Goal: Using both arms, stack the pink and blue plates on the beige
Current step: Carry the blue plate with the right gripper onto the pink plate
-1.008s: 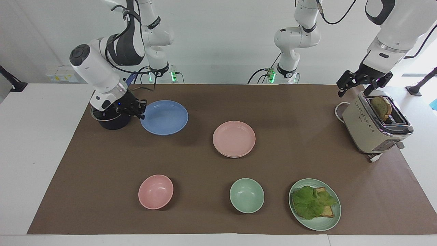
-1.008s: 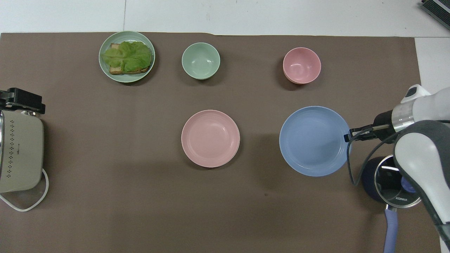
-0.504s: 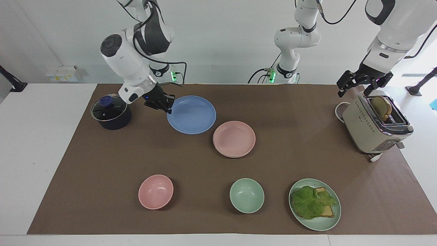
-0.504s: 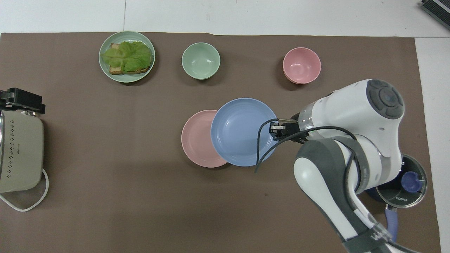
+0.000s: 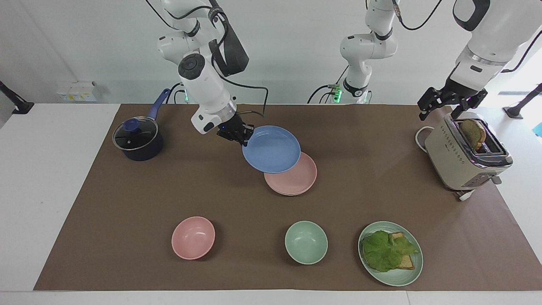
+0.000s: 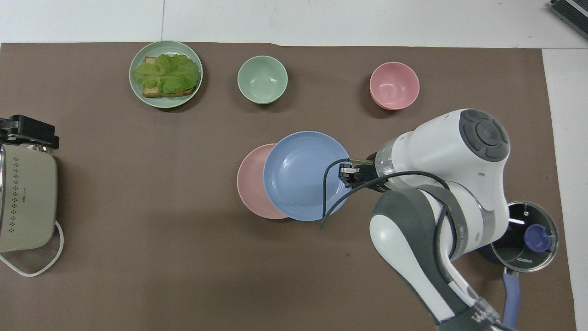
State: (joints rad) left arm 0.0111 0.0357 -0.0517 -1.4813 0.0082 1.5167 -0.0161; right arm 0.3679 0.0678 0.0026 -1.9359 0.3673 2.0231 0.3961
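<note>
Right gripper (image 5: 244, 136): pinching blue plate (image 5: 271, 149) rim, plate tilted, airborne, partly over pink plate (image 5: 296, 178).
Left gripper (image 5: 449, 106): waiting over toaster (image 5: 463, 159), fingers spread.

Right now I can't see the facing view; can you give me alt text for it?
The right gripper holds the blue plate by its rim, in the air, partly over the pink plate at mid-table. The left gripper waits above the toaster. A saucepan, two bowls and a sandwich plate surround them.
</note>
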